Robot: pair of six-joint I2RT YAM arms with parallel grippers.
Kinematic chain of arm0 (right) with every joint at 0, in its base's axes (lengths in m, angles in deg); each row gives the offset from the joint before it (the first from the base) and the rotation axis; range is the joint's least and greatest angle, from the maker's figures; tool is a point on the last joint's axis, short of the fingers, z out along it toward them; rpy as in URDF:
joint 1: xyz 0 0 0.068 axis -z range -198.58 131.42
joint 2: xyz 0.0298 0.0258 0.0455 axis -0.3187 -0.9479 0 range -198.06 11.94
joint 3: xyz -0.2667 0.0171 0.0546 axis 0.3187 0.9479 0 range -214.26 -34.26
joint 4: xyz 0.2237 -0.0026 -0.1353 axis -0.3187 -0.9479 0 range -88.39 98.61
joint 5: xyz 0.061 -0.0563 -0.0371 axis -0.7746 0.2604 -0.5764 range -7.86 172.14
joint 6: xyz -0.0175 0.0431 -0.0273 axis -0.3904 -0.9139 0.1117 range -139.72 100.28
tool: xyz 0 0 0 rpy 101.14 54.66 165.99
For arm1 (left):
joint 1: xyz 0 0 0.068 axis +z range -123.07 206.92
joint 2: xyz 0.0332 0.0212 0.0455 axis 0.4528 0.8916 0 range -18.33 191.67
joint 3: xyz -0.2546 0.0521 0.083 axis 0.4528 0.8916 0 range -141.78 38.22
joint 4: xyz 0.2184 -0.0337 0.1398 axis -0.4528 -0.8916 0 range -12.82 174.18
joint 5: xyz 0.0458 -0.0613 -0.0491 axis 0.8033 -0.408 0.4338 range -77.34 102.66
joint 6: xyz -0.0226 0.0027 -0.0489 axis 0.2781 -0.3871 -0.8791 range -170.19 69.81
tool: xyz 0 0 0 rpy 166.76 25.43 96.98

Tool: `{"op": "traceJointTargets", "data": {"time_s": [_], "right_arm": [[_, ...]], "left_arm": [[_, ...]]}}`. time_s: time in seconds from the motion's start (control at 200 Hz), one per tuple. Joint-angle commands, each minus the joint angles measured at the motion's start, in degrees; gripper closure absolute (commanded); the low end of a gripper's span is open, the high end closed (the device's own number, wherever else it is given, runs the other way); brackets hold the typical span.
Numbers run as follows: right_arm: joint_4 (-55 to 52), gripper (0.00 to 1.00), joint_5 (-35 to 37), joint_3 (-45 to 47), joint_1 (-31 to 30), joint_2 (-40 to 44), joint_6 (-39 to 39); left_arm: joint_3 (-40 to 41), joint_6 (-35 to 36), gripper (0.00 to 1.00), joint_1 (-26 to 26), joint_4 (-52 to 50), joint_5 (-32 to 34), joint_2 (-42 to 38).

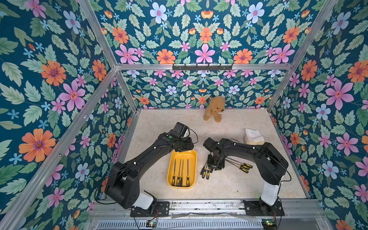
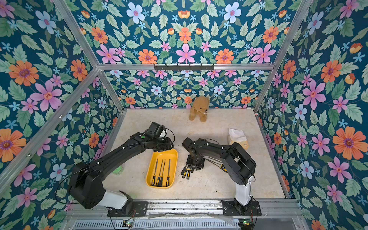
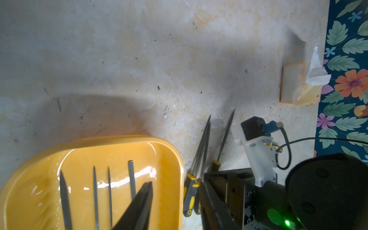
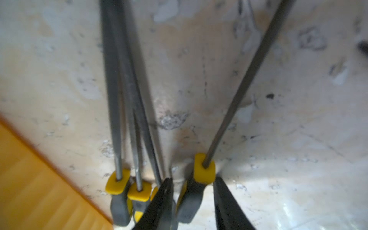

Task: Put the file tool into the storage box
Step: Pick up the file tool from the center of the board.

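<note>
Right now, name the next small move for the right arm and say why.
Probably close the right end effector firmly on the file handle between its fingers before lifting. That handle lies on the table beside the storage box, which already holds four files; I cannot tell whether the grip is firm yet.

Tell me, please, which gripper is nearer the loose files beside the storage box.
Right: the right gripper straddles one loose file's handle; the left gripper hangs at the storage box's rim.
</note>
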Motion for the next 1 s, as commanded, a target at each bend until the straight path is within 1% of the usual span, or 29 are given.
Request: {"op": "traceJointTargets", "data": {"time_s": [0.0,0.06,0.12,0.305,0.4,0.45,0.465,0.535,0.585,0.635,0.77,0.87,0.995], "right_arm": [[-1.8,0.67,2.6,0.9,0.0,-1.0,0.4],[-2.2,0.74,3.1,1.1,0.1,-0.9,0.5],[-2.8,0.83,3.4,1.3,0.1,-0.3,0.7],[-4.1,1.0,5.2,3.4,0.0,4.6,3.2],[-3.8,1.0,5.7,3.4,-1.8,10.0,6.7],[-3.3,1.0,4.8,3.4,-3.4,12.2,8.6],[-3.1,1.0,4.5,3.5,-3.8,14.5,9.1],[-1.4,1.0,3.0,4.6,-5.6,18.1,10.3],[1.2,1.0,1.0,5.8,-6.7,20.0,10.3],[3.9,1.0,-0.2,7.0,-8.0,21.6,9.9],[9.3,1.0,-2.7,8.7,-9.5,23.1,7.8],[11.3,1.0,-4.0,8.5,-10.4,22.1,7.6],[12.1,1.0,-4.7,8.3,-10.8,20.7,7.7]], "left_arm": [[0.4,1.0,0.55,0.1,0.4,-0.4,-0.1],[0.7,1.1,0.55,0.3,0.6,-0.3,-0.2],[0.8,1.4,0.55,0.4,0.5,-0.4,-0.2],[0.6,1.7,0.56,0.7,0.7,-1.3,0.2],[0.6,1.0,0.55,0.8,2.9,-4.5,-0.3],[0.8,-0.4,0.55,0.8,5.2,-8.1,-0.4],[0.8,-0.8,0.55,0.8,5.8,-9.5,-0.4],[2.3,-5.4,0.55,0.3,11.9,-15.2,-0.4],[4.0,-9.1,0.54,-0.5,17.1,-17.7,-0.8],[4.7,-11.2,0.5,-1.7,19.6,-17.8,-0.4],[4.5,-12.7,0.5,-4.1,19.7,-15.5,2.4],[5.9,-14.8,0.47,-4.8,23.7,-15.4,2.4],[5.9,-14.6,0.47,-5.6,24.0,-15.5,3.2]]}}
